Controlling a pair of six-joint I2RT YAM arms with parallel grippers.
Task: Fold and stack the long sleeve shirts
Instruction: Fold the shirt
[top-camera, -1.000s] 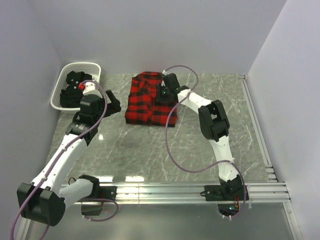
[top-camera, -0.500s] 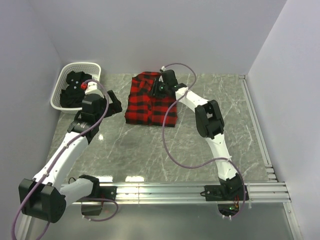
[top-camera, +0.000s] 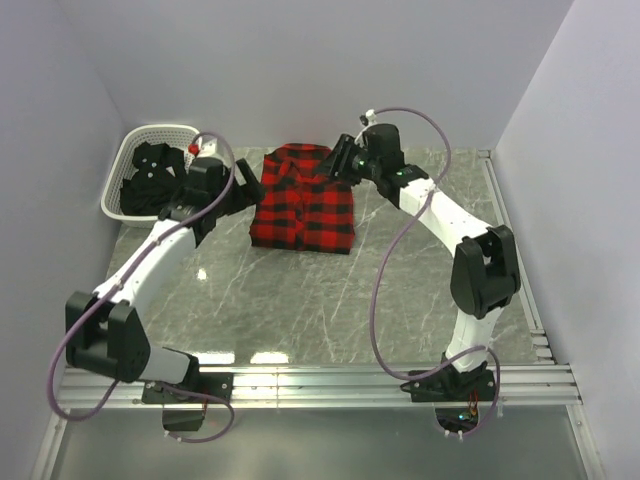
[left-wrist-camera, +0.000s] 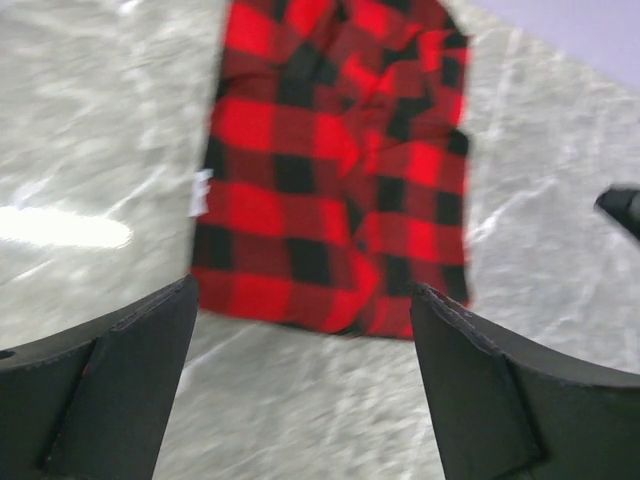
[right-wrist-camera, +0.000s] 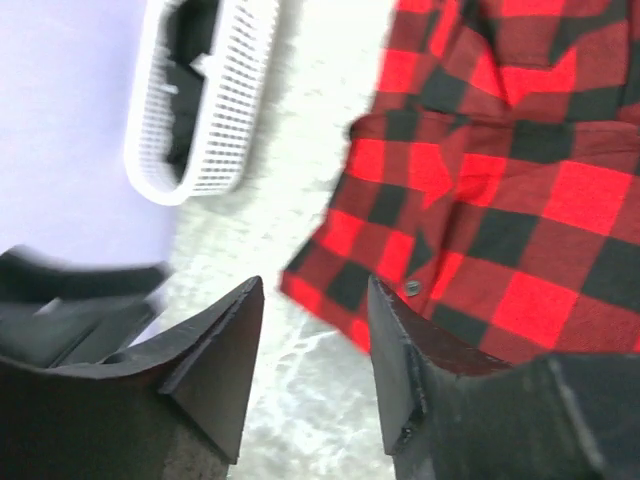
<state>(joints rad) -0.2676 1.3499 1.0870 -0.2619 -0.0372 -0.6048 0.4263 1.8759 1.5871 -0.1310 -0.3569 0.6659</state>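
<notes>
The red-and-black flannel shirt (top-camera: 303, 205) lies folded flat at the back middle of the table. The black shirt (top-camera: 148, 180) is bunched up in the white basket (top-camera: 128, 145) at the back left. My left gripper (top-camera: 248, 190) hovers just off the flannel's left edge, open wide, with only bare table between its fingers (left-wrist-camera: 110, 390). In the left wrist view the flannel (left-wrist-camera: 335, 170) lies beyond them. My right gripper (top-camera: 340, 160) hangs over the flannel's far right corner, open and empty. The right wrist view has the flannel (right-wrist-camera: 500, 200) beside the open jaws of the right gripper (right-wrist-camera: 315, 300).
The basket (right-wrist-camera: 210, 100) stands against the left wall near the back corner. Grey walls close the table at the back and both sides. A metal rail (top-camera: 340, 380) runs along the near edge. The marble tabletop (top-camera: 330, 290) stretches in front of the flannel.
My right gripper has lifted off the flannel, swung back and to the right, and opened wider. My left arm has reached farther back, bringing its gripper beside the flannel's left edge.
</notes>
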